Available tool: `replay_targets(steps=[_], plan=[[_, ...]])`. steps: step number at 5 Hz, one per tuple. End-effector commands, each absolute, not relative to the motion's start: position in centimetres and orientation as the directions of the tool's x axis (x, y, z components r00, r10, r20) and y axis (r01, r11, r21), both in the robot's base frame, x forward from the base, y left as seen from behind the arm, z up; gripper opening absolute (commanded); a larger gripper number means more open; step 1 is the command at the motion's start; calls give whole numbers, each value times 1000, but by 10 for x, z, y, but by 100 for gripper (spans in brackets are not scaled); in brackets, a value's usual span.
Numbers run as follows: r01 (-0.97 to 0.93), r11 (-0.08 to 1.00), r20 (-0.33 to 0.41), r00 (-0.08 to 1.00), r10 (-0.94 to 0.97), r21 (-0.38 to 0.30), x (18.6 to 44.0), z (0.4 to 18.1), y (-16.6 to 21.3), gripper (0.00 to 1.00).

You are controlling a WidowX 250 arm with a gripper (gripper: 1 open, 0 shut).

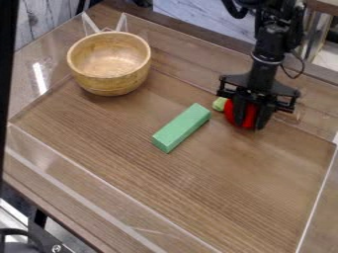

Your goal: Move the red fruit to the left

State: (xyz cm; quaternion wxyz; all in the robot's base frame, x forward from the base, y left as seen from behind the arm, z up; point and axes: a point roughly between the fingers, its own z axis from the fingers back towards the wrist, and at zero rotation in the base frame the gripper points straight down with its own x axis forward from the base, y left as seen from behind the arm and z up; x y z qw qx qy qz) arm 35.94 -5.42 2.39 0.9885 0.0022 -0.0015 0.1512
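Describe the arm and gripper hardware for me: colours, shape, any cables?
The arm is black, a slim column with bulkier jointed sections and dark cables looping near its top. The gripper is black too, with a broad crossbar carrying short, chunky fingers. No markings are legible.

I see a small bright red fruit toy (pixel 243 112), a flat green rectangular block (pixel 180 127), a pale tan wooden bowl (pixel 110 63), a black gripper (pixel 255 109), and a brown wood-grain table (pixel 158 193).
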Motion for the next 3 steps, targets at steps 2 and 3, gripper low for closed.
replay_targets(steps=[2, 3], plan=[[-265, 964, 55, 963, 266, -12, 365, 55, -49, 0], [-275, 961, 75, 958, 277, -35, 364, 73, -42, 0]])
